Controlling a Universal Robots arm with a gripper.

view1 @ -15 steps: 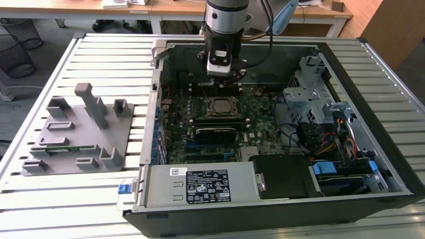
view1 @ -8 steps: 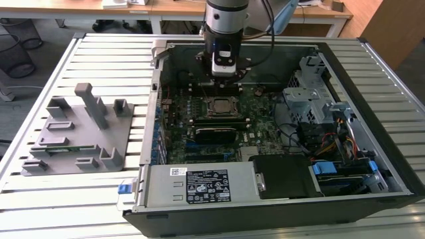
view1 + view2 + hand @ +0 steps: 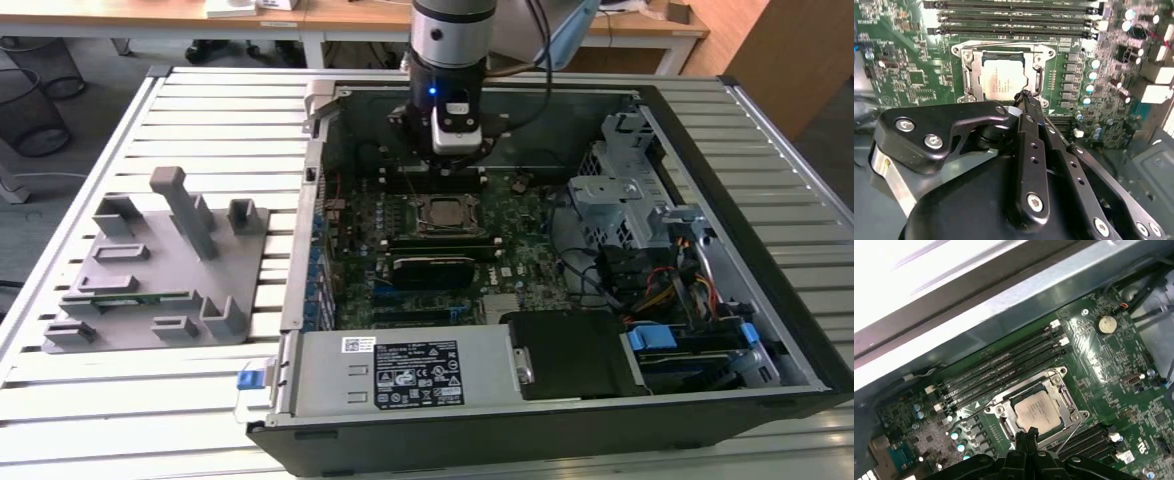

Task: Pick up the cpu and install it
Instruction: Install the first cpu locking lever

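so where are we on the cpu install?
The cpu already sits in the socket on the motherboard, inside the open case. The end effector is shut, empty, its tip just above the cpu's edge. Left: the socket's levers still look up, with the chip's top exposed in both wrist views.

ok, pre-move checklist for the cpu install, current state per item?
1. cpu sits in the socket: ok, silver top inside the frame in both wrist views.
2. cpu lying flat: cannot tell.
3. gripper free of load: ok, fingers closed together, nothing between them.
4. Fingertips off the cpu: cannot tell, the tips are at its edge in both wrist views.
5. Memory slots beside the socket unobstructed: ok.
6. Arm inside the computer case, above the motherboard: ok.
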